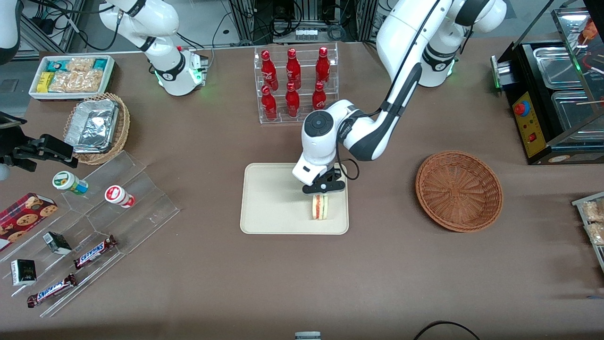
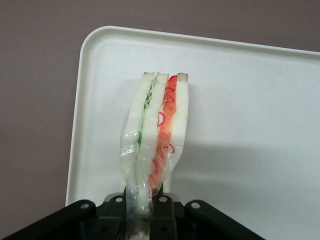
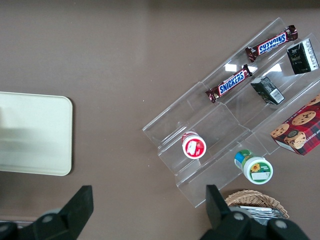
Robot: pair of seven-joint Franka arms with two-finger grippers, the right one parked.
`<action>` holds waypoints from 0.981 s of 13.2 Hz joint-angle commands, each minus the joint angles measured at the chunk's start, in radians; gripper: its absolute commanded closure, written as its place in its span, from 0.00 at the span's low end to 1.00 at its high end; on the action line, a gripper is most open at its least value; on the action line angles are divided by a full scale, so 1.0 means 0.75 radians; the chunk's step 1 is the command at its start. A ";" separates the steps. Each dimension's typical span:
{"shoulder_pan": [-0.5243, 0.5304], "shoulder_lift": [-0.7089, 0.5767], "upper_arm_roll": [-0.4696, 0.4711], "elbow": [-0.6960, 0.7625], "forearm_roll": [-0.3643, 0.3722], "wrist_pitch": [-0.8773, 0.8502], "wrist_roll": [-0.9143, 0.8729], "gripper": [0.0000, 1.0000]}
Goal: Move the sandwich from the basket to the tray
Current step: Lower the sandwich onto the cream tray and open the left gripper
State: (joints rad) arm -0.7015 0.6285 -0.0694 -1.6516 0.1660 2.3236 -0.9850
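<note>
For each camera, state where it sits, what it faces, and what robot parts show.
Front: high, facing both arms; sees tray, basket, gripper shut on sandwich.
Left wrist: on the working arm, looking along its fingers at sandwich over tray.
Right wrist: looks down at table; own fingers show.
All share the tray.

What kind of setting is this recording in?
Likely a lab mock-up of a snack shop: red bottles in a rack, Snickers bars on acrylic steps. The end effector holds the sandwich over the tray.
</note>
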 commanded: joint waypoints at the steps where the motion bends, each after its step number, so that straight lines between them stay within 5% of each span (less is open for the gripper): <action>1: -0.022 0.023 0.021 0.030 0.026 -0.004 -0.051 0.88; 2: -0.022 0.025 0.021 0.032 0.026 -0.004 -0.051 0.72; 5: -0.020 0.017 0.023 0.036 0.026 -0.008 -0.053 0.04; 13: 0.007 -0.373 0.109 0.085 0.000 -0.562 -0.037 0.00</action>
State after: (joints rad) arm -0.6952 0.4528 -0.0187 -1.5523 0.1664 1.9693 -1.0088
